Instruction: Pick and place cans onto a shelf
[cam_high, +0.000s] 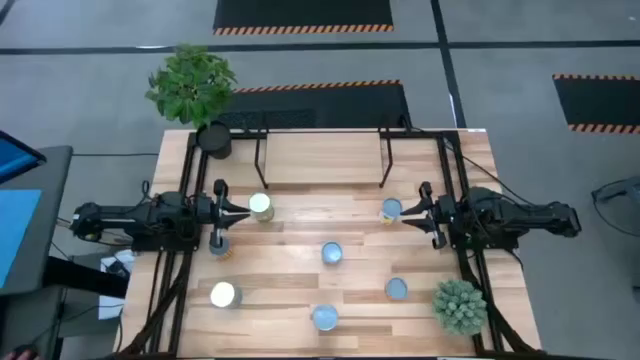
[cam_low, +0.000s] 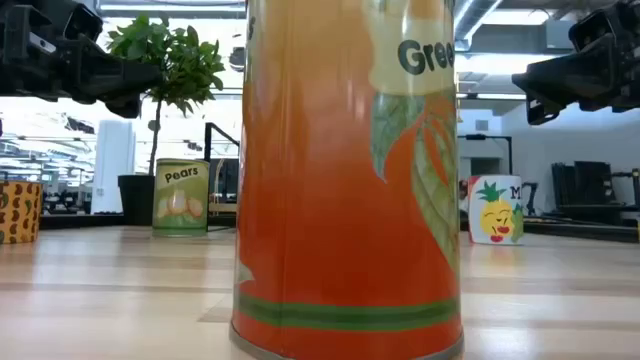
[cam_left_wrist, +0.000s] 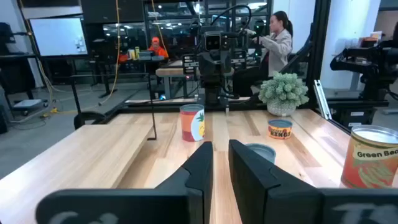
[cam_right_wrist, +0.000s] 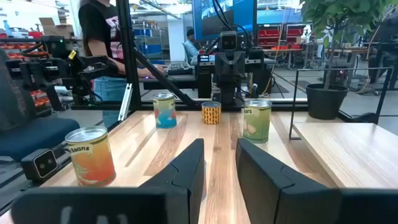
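Several cans stand upright on the wooden table: a pears can (cam_high: 260, 206) (cam_right_wrist: 257, 120), a pineapple can (cam_high: 391, 210) (cam_left_wrist: 193, 122), a low can (cam_high: 332, 253), and others (cam_high: 396, 289) (cam_high: 223, 294). An orange green-beans can (cam_high: 324, 318) fills the low view (cam_low: 345, 180). The shelf (cam_high: 320, 155), a black frame with a wooden board, stands at the table's far edge. My left gripper (cam_high: 243, 208) (cam_left_wrist: 221, 146) hovers just left of the pears can, empty, fingers a little apart. My right gripper (cam_high: 408, 213) (cam_right_wrist: 219, 146) hovers just right of the pineapple can, empty, fingers a little apart.
A potted plant in a black pot (cam_high: 205, 120) stands at the far left corner. A small green bush (cam_high: 460, 305) sits at the near right. A patterned can (cam_high: 218, 246) stands beside the left arm. People show in the room beyond the table (cam_left_wrist: 277, 37).
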